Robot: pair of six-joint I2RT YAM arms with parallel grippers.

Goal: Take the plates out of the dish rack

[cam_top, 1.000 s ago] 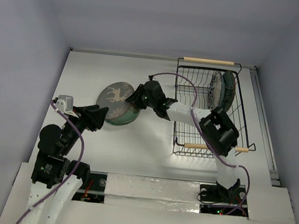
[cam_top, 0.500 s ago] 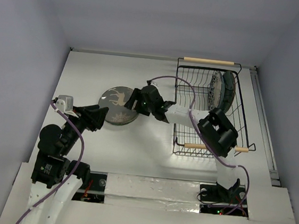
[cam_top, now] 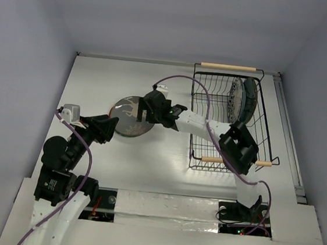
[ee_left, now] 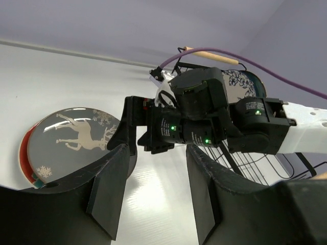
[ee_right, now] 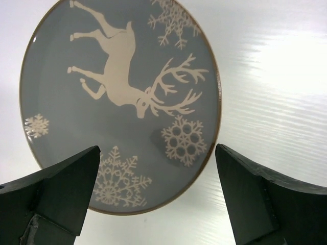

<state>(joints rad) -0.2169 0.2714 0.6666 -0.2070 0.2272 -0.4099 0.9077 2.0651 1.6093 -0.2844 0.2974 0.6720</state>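
Note:
The grey-brown deer plate [cam_top: 128, 116] [ee_right: 120, 102] lies flat on other plates on the white table, left of the dish rack [cam_top: 199, 147]. My right gripper [cam_top: 143, 112] [ee_right: 156, 171] hovers over the plate's right edge, open wide and holding nothing. The left gripper [cam_top: 109, 128] [ee_left: 156, 166] stands open and empty just off the plate's near-left edge. In the left wrist view the deer plate [ee_left: 66, 138] shows a red and green edge beneath it. Two plates stand upright at the rack's far right: a white one with blue flowers [cam_top: 234, 98] [ee_left: 239, 84] and a dark teal one [cam_top: 249, 99] [ee_left: 258, 88].
The rack's wooden handles sit at its far end [cam_top: 228, 66] and near end [cam_top: 213, 160]. The right arm [cam_top: 209, 130] stretches across the rack's left rim. Its purple cable [cam_top: 182, 83] loops above the table. Walls close in the table at the back and sides.
The deer plate went from tilted in the right gripper to lying flat on other plates on the table. The right gripper opened wide and let it go. The left arm stayed still.

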